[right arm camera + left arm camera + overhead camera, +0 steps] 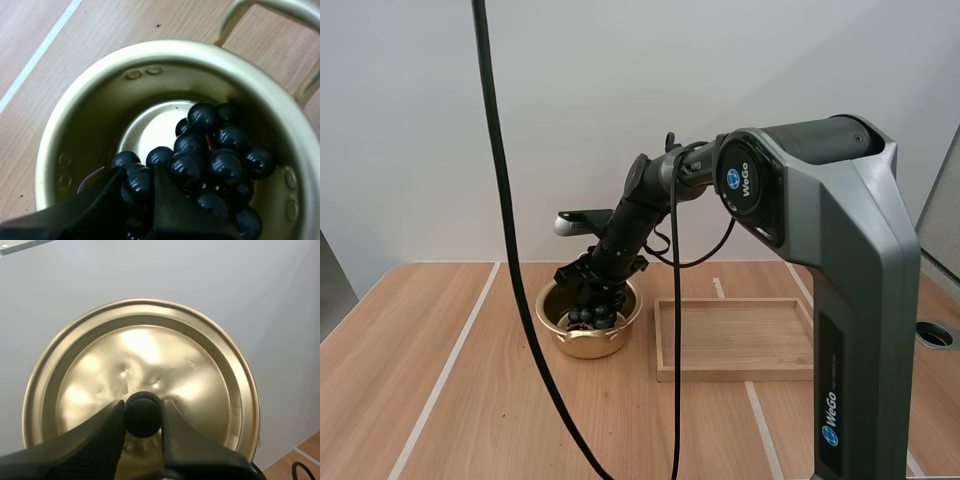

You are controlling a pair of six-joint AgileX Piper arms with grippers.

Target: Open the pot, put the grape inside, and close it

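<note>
Grape-placing step: our right gripper (139, 179), clamped on the grape bunch (210, 155), sits inside the pot (75, 110); our left gripper (143, 410) pinches the lid (150, 345) by its knob (142, 416); next we release and withdraw.

right arm (855, 290): grey shell, WeGo badges (733, 180) | left tool (142, 414): black, ribbed

Not much to read here, the only brand is WeGo. It's in white letters on a round black cap (735, 180) at the big joint of the right arm (855, 270), with the word running sideways up the disc. It shows up again as a small logo (830, 425) low on the same arm's grey casing, also turned on its side, with a little blue round mark at one end. The gold lid (90, 370) has a tiny stamped mark (191, 364) pressed into the metal, but it's too small to make out.
</note>
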